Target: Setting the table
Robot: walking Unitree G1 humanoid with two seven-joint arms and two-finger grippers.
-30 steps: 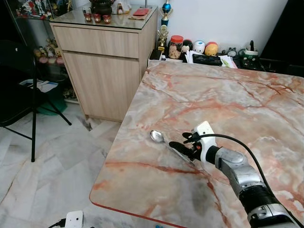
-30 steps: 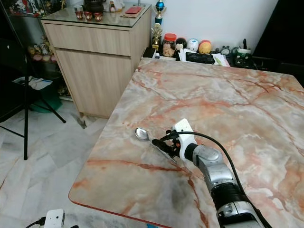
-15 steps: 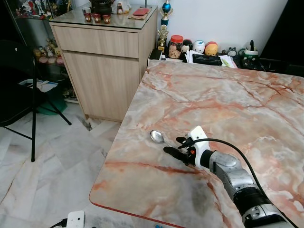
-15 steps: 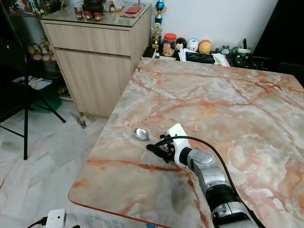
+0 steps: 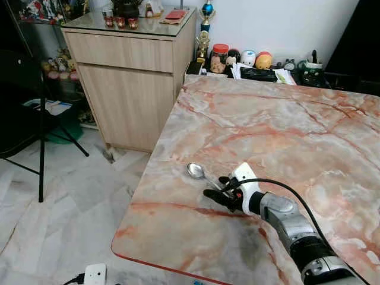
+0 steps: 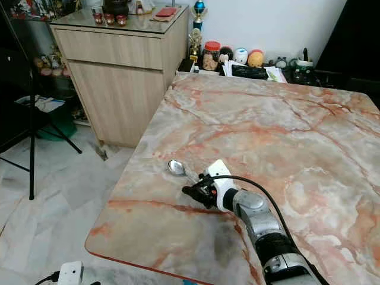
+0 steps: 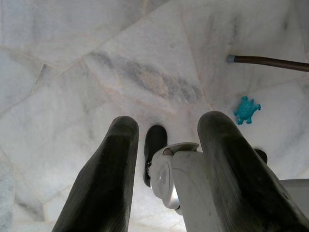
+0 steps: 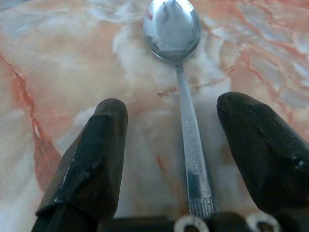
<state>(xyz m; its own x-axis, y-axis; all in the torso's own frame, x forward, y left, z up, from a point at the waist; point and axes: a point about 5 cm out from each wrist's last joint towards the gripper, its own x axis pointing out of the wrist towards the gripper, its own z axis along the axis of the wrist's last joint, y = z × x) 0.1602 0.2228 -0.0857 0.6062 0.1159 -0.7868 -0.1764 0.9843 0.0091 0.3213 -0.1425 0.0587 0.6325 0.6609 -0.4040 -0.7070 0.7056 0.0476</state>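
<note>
right pincer (image 5: 215, 191) low over the marble table (image 5: 309, 136), fingers spread to either side of a metal spoon (image 8: 181, 77), pinching nothing. spoon flat on the table near its left edge, bowl pointing away from the pincer, handle running back between the two black fingers (image 8: 91, 159), closer to one than the other. left pincer (image 7: 166, 169) hanging over pale floor tiles (image 7: 72, 53), fingers apart and holding nothing, a small blue turtle figure (image 7: 246, 109) on the floor beyond. wooden cabinet (image 5: 130, 77) standing beside the table's far left corner.
</note>
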